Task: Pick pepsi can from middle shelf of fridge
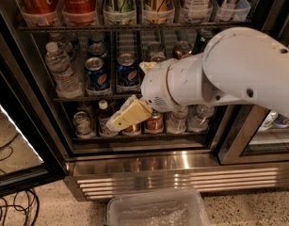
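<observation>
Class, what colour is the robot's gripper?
Pale yellow, seen in the camera view; the gripper hangs below the middle shelf.

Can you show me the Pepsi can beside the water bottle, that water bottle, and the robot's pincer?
pepsi can (97,75): camera view, its blue side.
water bottle (62,75): camera view, its clear body.
pincer (118,121): camera view, its yellowish tip, below that can.
</observation>
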`<state>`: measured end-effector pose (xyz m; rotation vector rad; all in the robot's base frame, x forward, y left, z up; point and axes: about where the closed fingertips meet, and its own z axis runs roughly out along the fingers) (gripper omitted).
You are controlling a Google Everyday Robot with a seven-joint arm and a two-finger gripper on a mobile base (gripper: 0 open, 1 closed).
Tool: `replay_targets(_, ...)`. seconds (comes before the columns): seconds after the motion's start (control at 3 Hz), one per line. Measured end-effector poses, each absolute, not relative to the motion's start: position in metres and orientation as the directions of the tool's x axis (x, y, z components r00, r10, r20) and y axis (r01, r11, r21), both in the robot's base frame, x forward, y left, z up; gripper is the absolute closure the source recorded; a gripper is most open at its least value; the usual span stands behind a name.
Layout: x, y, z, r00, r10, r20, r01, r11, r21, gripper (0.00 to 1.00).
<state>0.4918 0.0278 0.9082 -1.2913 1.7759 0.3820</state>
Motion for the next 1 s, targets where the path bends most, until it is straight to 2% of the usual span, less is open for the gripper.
replay_targets(1.0,0.5,0.057,0.898,-0.037,-0.555,-0.831,-0.847,0.459,-0.269,0.0)
